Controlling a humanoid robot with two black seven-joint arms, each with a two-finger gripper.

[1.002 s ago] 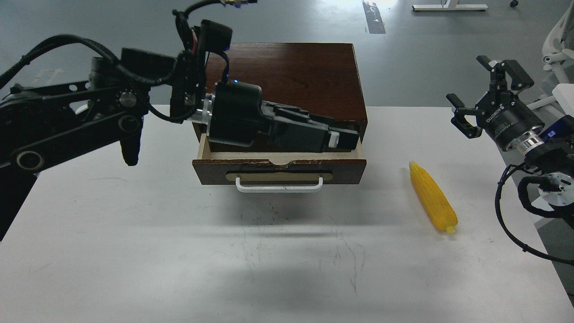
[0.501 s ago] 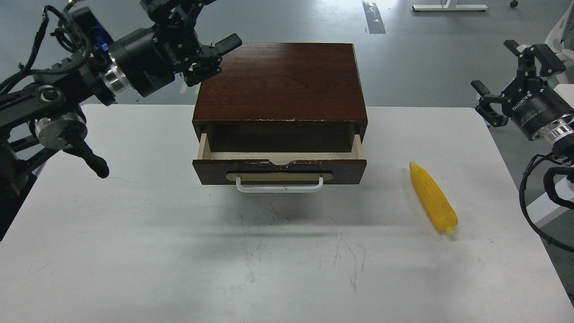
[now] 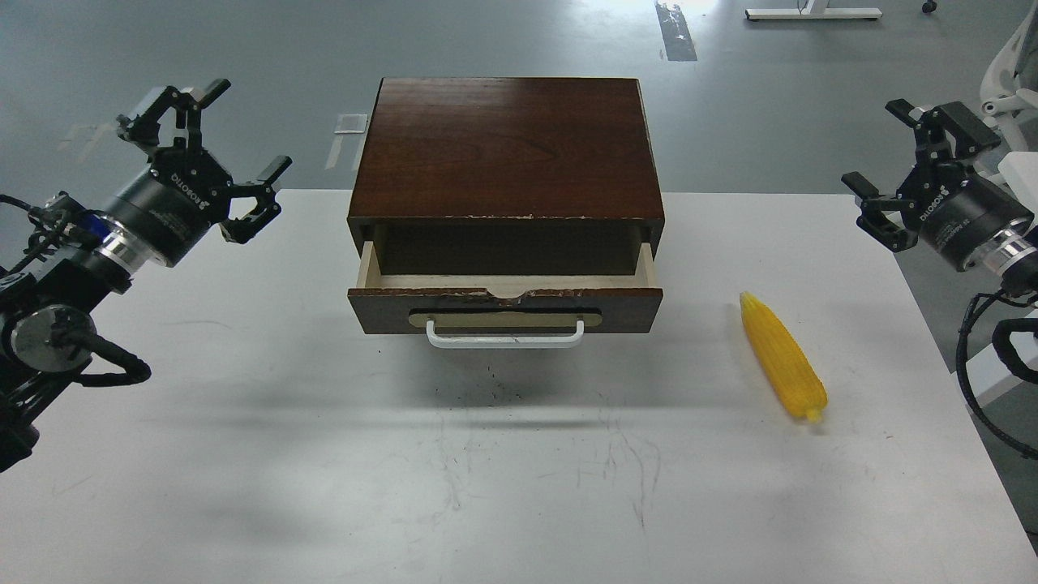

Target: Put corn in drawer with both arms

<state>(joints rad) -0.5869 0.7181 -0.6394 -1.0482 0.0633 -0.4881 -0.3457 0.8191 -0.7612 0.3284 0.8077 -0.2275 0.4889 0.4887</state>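
The yellow corn [image 3: 782, 357] lies on the white table [image 3: 486, 470], right of the drawer, stubby end toward me. The drawer [image 3: 504, 302] of the dark brown box [image 3: 507, 146] is pulled partly out; what shows of its pale inside holds nothing, and its white bar handle [image 3: 504, 334] faces me. My left gripper [image 3: 217, 142] is open and empty, raised at the table's far left, well left of the box. My right gripper [image 3: 898, 166] is open and empty, raised at the far right edge, beyond and right of the corn.
The grey floor lies behind the table. A white chair [image 3: 1005, 73] stands at the far right behind my right arm. Black cables [image 3: 973, 381] hang off the right arm beside the table's right edge.
My left arm has pulled back from over the drawer, up past the box's left corner and out to the far left. My right gripper has shifted slightly right. Corn and drawer are unmoved.
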